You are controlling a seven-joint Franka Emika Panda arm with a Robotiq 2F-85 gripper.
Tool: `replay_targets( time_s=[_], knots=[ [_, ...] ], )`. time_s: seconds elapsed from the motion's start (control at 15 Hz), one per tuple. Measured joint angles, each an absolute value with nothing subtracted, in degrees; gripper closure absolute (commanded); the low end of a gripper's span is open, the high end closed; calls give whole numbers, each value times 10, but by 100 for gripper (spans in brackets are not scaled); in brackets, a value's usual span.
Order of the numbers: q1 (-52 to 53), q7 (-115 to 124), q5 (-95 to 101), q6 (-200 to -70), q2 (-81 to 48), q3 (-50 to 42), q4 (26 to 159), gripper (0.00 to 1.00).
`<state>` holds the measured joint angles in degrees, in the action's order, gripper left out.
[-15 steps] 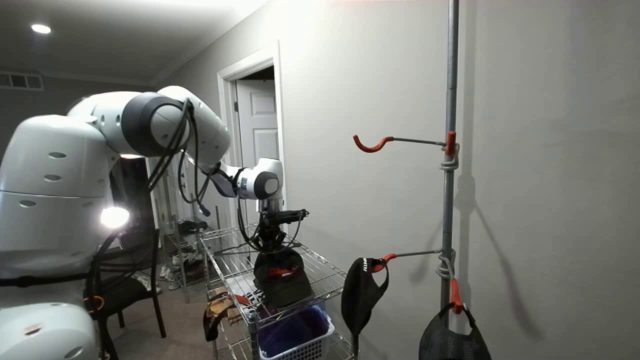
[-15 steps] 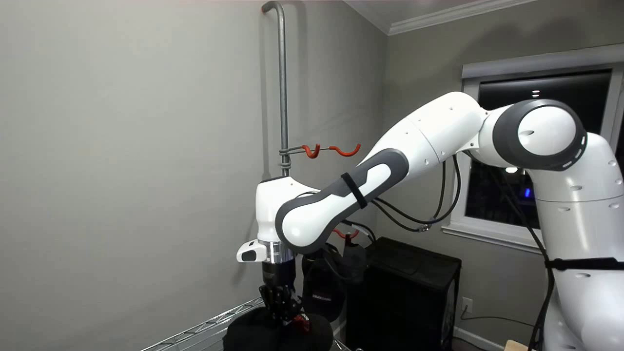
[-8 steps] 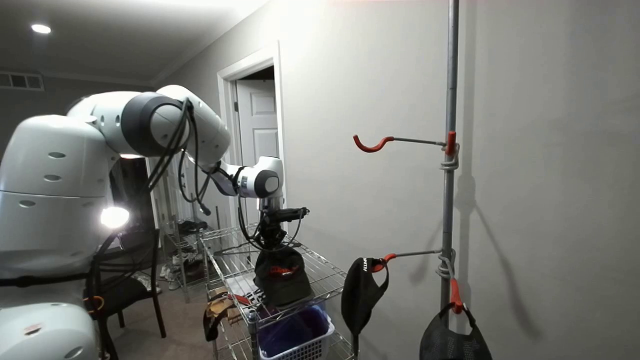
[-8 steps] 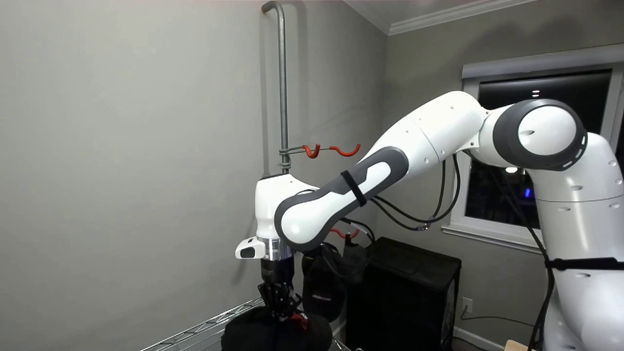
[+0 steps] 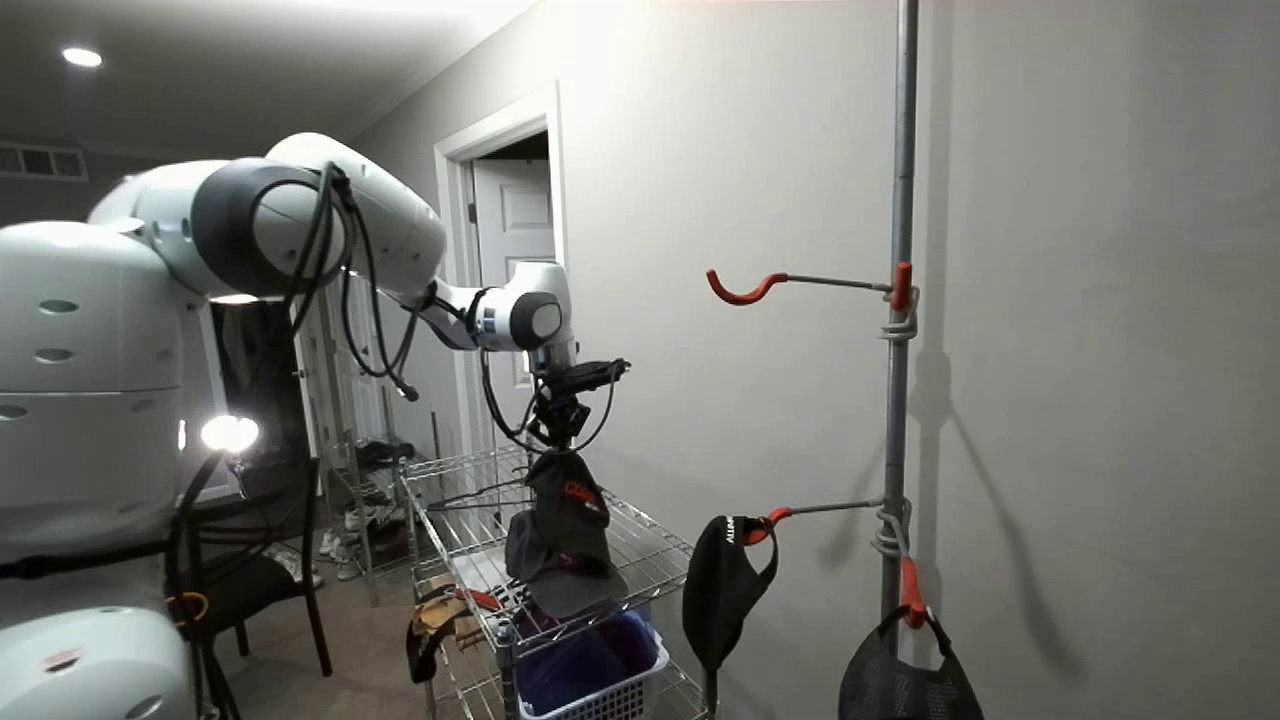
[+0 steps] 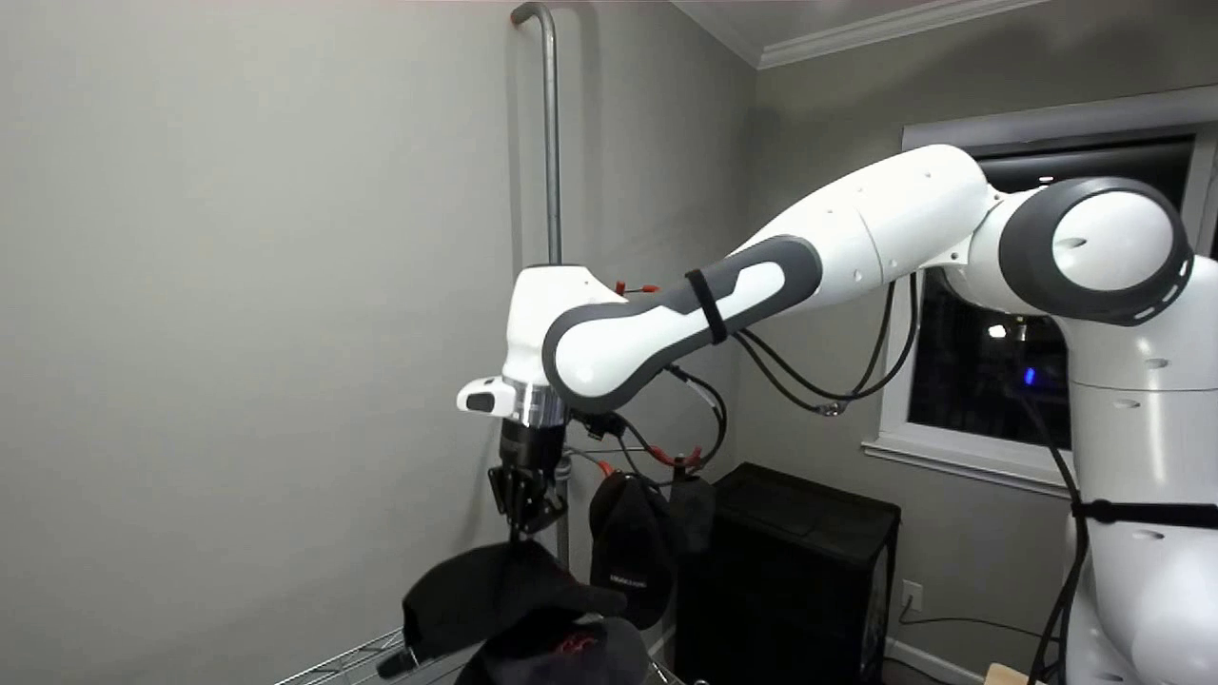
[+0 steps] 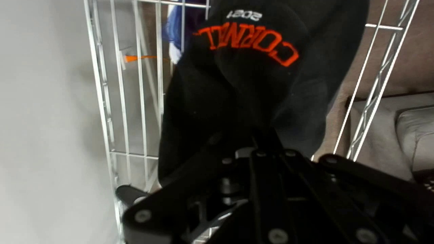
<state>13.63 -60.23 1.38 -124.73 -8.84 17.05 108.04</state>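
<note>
One black cap (image 6: 485, 592), crown tight in the nearly closed pincer (image 6: 515, 535), above another dark cap (image 6: 566, 660).

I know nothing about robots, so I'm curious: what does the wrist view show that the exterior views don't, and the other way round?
Only the wrist view shows legible white "2021" lettering and what looks like gray upholstery.

Only the exterior views show the white arm, metal pole, red hooks and hanging caps.

All three share the end effector gripping a black cap, and the wire shelf.
</note>
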Motion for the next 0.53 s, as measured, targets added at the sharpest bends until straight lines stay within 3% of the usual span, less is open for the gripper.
replay_targets(
  time_s=[0.53],
  knots=[
    [134, -602, 14, -1255, -41, 149, 1036, 100]
  ],
)
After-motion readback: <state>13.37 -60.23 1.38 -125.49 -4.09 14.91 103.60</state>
